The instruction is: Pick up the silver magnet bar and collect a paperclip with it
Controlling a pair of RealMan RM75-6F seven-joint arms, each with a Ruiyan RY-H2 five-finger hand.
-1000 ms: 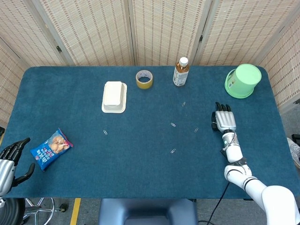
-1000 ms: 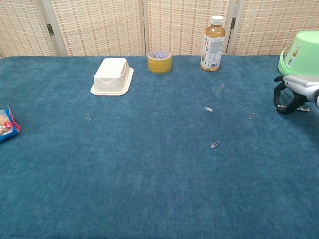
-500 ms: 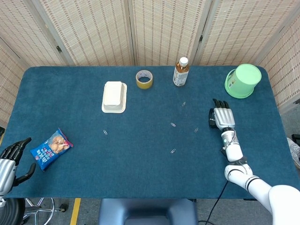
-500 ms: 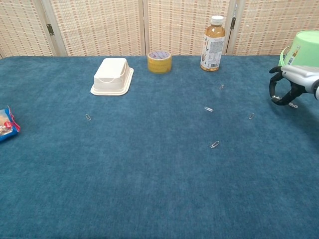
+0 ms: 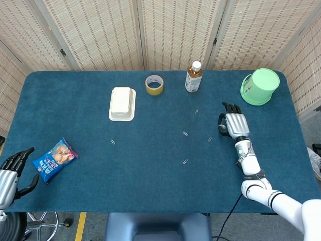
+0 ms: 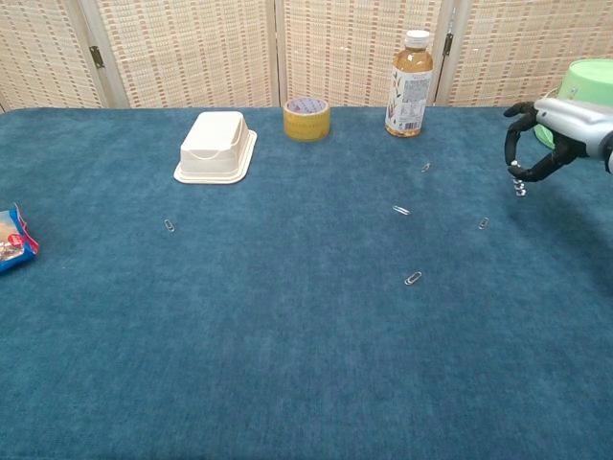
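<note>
My right hand point(image 5: 234, 124) hovers above the right part of the blue table point(image 5: 150, 181), its dark fingers curled downward. In the chest view this right hand point(image 6: 546, 142) pinches a small silver magnet bar point(image 6: 518, 188) that hangs from its fingertips. Several paperclips lie on the cloth: one paperclip point(image 6: 484, 222) lies just below and left of the hand, another paperclip point(image 6: 400, 210) is further left, and a third paperclip point(image 6: 413, 278) is nearer the front. My left hand point(image 5: 10, 173) sits off the table's front left corner, fingers apart and holding nothing.
A green cup point(image 5: 260, 86) stands behind the right hand. A tea bottle point(image 5: 193, 77), a yellow tape roll point(image 5: 154, 84) and a white box point(image 5: 122, 103) stand along the back. A snack packet point(image 5: 54, 158) lies at the front left.
The right hand has lifted off the table with the magnet bar and moved left and away from me, toward the paperclips. The left hand has stayed put.
</note>
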